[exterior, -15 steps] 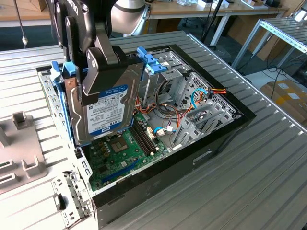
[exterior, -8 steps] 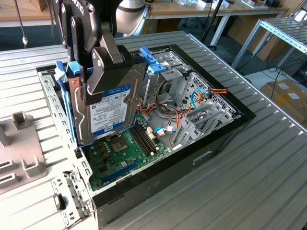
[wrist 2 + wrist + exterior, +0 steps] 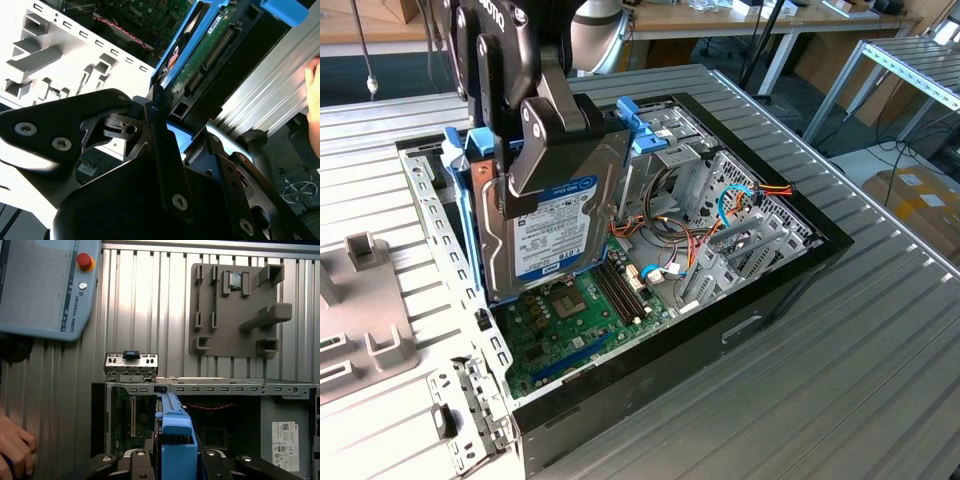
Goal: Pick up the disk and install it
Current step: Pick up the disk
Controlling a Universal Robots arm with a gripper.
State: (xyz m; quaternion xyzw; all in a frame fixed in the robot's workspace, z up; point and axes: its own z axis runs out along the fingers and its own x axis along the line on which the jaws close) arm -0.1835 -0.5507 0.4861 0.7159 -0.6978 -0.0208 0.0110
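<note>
Ribbed metal table (image 3: 840,380) is noted, carrying an open black case (image 3: 790,285) laid on its side with the board (image 3: 555,325) exposed.

Gripper (image 3: 532,165): closed on the disk (image 3: 555,235). One dark finger (image 3: 545,140) is pressed over the upper part of the label face; the other is hidden behind the body. In the first wrist view a blue rail (image 3: 175,440) of the disk is seen clamped between the black gripper links on either side.

Disk: held clear of the table, near upright and slightly leaned, label turned toward the exterior camera. It is hung over the board at the case's end on the exterior view's left, just beside the perforated metal wall (image 3: 445,250). Its lower edge is seen down inside the case opening; whether it touches the board cannot be told. The cage (image 3: 695,160) lies to the exterior view's right of the disk, and the disk's own blue bracket (image 3: 642,128) is seen close to its upper corner. In the second wrist view the disk's green circuit side (image 3: 205,55) and connector edge are seen beyond the gripper body.

Arm: brought in from the top of the exterior view, wrist pointed down into the case.

Also recorded: a grey fixture (image 3: 235,310) on the table beside the case, a pendant (image 3: 45,285) lying on the table, and a person's hand (image 3: 14,450) near it.
</note>
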